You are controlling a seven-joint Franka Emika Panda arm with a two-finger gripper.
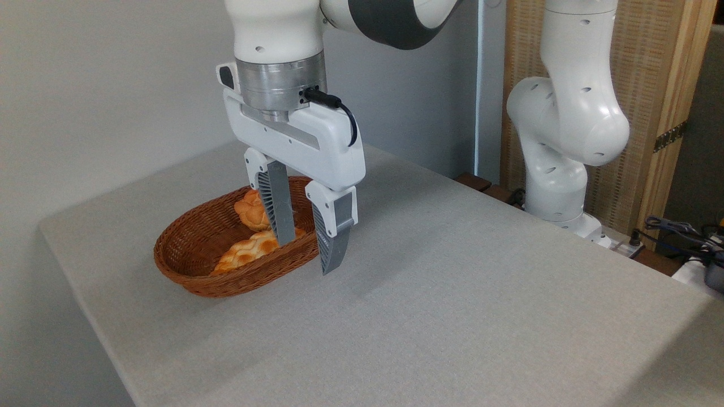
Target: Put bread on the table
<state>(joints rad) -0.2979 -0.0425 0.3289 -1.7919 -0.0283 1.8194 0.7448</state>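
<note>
The bread [251, 210], a small round golden-orange bun, lies at the back of a brown wicker basket [195, 265] on the left part of the light grey table [452, 294]. My gripper [308, 254] hangs open in front of the basket's right end, nothing between its fingers. One grey finger [280, 206] partly covers the bun in this view; the other finger [332, 240] overlaps the basket's right rim. I cannot tell how high the fingertips are above the basket.
A longer flat braided loaf [246, 251] lies in the basket's front half. The base of my own white robot arm [565, 130] stands off the table's far right side, with cables [679, 232] beside it. A grey wall runs behind the table.
</note>
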